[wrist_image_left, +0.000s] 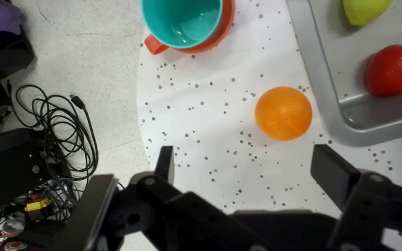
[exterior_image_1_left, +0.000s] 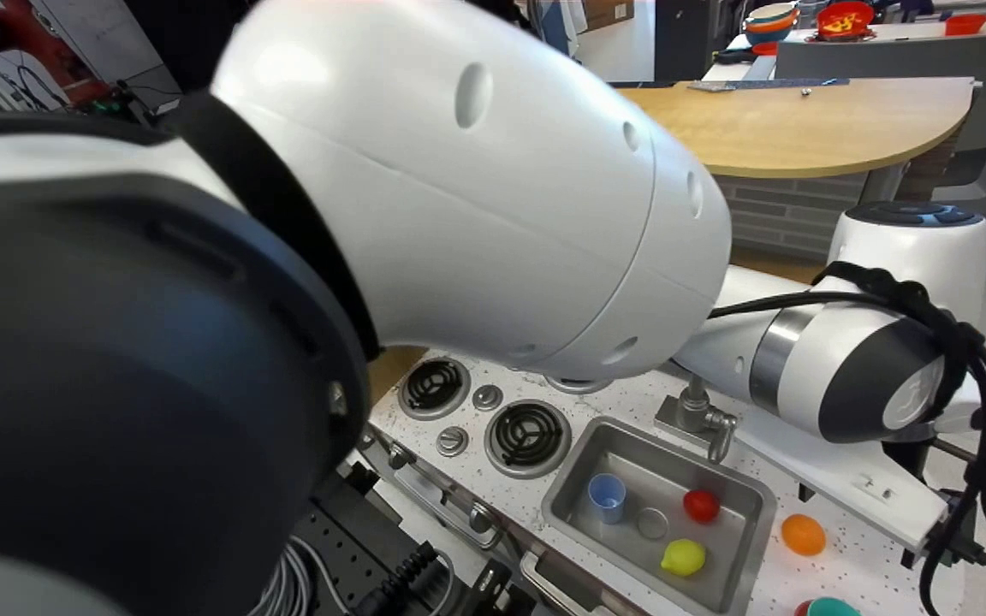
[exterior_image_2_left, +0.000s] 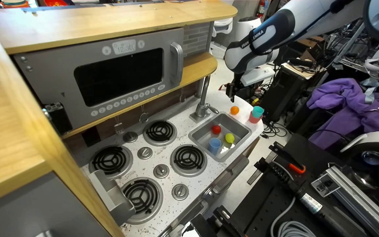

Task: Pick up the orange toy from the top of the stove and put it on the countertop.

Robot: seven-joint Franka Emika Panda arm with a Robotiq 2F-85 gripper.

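Observation:
The orange toy (wrist_image_left: pixel 283 113) rests on the speckled white countertop (wrist_image_left: pixel 204 122), beside the sink's corner. It also shows in both exterior views (exterior_image_1_left: pixel 803 535) (exterior_image_2_left: pixel 234 110), near the counter's rounded end. The stove (exterior_image_2_left: pixel 189 160), with its black burners, lies on the far side of the sink, and no toy is on the burners that show. It is partly covered by the arm in an exterior view (exterior_image_1_left: pixel 527 438). My gripper (wrist_image_left: pixel 243 153) is open and empty above the countertop, apart from the orange toy. In an exterior view the gripper (exterior_image_2_left: pixel 231 93) hangs just above and behind the toy.
The grey sink (exterior_image_2_left: pixel 240 144) holds a red toy (exterior_image_2_left: pixel 216 129), a yellow-green toy (exterior_image_2_left: pixel 229 138) and a blue cup (exterior_image_2_left: pixel 214 144). A faucet (exterior_image_2_left: pixel 202 110) stands behind it. A teal cup (exterior_image_2_left: pixel 258 112) sits in a red cup (exterior_image_2_left: pixel 254 119) at the counter's edge. A microwave (exterior_image_2_left: pixel 120 75) overhangs the stove.

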